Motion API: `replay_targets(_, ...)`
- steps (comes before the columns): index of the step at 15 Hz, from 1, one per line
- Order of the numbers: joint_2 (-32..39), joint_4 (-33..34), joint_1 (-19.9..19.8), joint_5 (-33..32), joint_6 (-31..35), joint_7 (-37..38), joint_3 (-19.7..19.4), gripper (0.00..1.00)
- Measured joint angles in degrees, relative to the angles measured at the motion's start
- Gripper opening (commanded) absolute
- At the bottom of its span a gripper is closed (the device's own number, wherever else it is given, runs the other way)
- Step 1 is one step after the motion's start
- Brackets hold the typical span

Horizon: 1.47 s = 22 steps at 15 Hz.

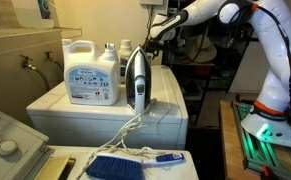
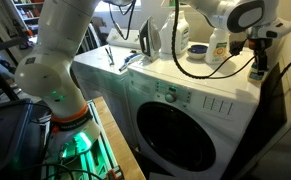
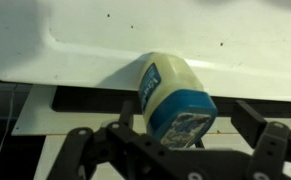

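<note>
Gripper (image 3: 175,140) jaws stand wide and empty, with the bottle (image 3: 173,92) centred just ahead of the gap, its long axis running away from them, tilted slightly left.

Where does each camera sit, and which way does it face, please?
In an exterior view: stands beside the washer top, facing the iron and detergent jug; the arm reaches in at upper right.
In an exterior view: stands high before the washer's door; the arm fills the left.
Wrist view: looks past the open gripper at a blue-labelled bottle.
Both exterior views share the iron and arm.
</note>
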Motion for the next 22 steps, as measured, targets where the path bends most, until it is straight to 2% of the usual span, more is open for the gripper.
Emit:
replay_targets(6,1.52,0.04,-0.01,0.05,-0.12,0.34,-0.06,0.27)
replay_targets(10,1.38,0.31,0.32,0.09,-1.40,1.36,0.03,0.27)
replay_targets(13,0.07,-0.18,1.80,-0.11,-5.55,3.72,0.01,0.27)
replay_targets(17,-3.66,-5.08,5.13,-2.96,-9.33,8.65,-0.48,0.27)
replay_targets(18,-4.65,-6.57,5.84,-3.97,-9.33,9.83,-0.69,0.44)
replay_targets(19,-5.59,-7.96,6.40,-4.90,-9.33,10.89,-0.83,0.77)
replay_targets(20,-6.50,-9.28,6.84,-5.59,-9.33,11.83,-0.92,0.77)
replay_targets(22,-8.13,-11.52,7.42,-6.15,-9.33,13.19,-0.88,0.91)
